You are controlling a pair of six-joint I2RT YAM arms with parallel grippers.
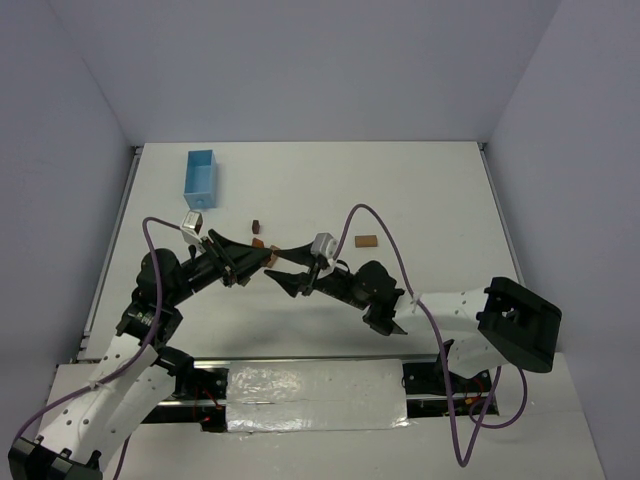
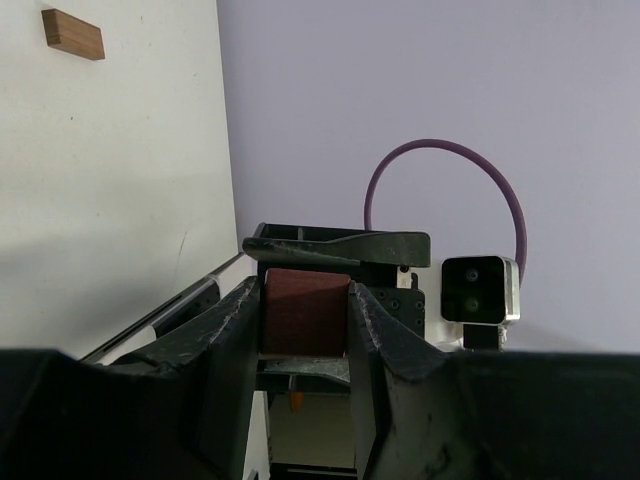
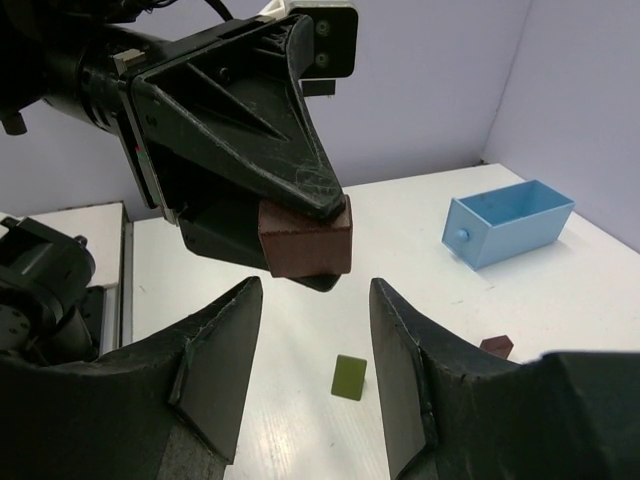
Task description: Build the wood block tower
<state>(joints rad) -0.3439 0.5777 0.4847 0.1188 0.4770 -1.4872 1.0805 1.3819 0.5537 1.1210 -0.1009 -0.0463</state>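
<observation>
**Left gripper holds a block in the air, right gripper open in front of it**

We see the left gripper point(image 1: 262, 256) clamped on a reddish-brown block point(image 3: 305, 238). One finger presses on each side of it, and it hangs clear of the white table point(image 1: 400, 190). The right gripper point(image 3: 315, 300) faces it from the other side with its jaws spread apart and nothing between them. In the right wrist view the held block sits just above the gap between those jaws. We cannot tell whether the tips touch the block.

The other pieces of the tower lie loose on the table, and none that we can see rests on another. An olive-green piece point(image 3: 349, 377) lies flat below the two grippers. A dark brown cube point(image 3: 496, 346) sits farther off, towards the light blue box point(image 1: 201, 180) at the table's far left. In the top view a small orange-red piece point(image 1: 260, 241) lies just beside the left gripper's fingers, close to the dark cube. A tan rectangle point(image 1: 367, 241) lies by itself on the right, well apart from the rest. A purple cable point(image 1: 375, 222) arches over the right arm.
</observation>
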